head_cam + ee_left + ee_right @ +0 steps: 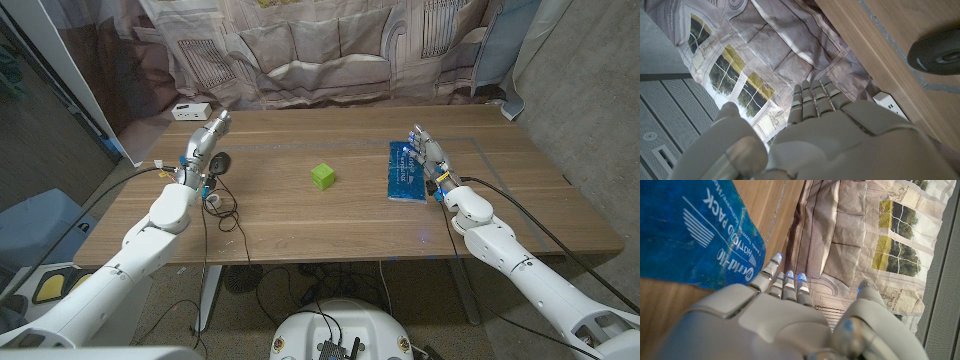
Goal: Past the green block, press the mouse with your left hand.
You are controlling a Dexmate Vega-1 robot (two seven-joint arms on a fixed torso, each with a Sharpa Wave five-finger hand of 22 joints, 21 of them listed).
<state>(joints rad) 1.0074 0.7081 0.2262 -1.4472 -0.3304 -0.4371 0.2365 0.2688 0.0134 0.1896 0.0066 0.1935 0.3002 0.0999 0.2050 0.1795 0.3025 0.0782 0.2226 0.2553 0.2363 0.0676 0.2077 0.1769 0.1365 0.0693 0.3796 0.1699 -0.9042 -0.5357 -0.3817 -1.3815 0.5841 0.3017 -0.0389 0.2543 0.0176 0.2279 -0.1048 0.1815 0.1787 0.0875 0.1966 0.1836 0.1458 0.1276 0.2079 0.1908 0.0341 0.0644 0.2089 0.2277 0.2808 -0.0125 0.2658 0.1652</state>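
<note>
A small green block (pixel 322 176) sits near the middle of the wooden table (pixel 300 225). Far to its left lies a dark mouse (pixel 220 161) (pixel 935 52) with its cable trailing toward the front. My left hand (pixel 205 141) (pixel 840 137) is raised just beside and above the mouse, fingers straight and together, holding nothing; it does not touch the mouse. My right hand (pixel 430 155) (pixel 785 322) stands at the right edge of a blue gel pack (pixel 405 170) (pixel 690 230), fingers extended, empty.
A white power strip (pixel 190 110) (pixel 888 101) lies at the table's back left corner. The mouse cable (pixel 222 210) loops over the table's left front. A printed curtain (pixel 330 50) hangs behind the table.
</note>
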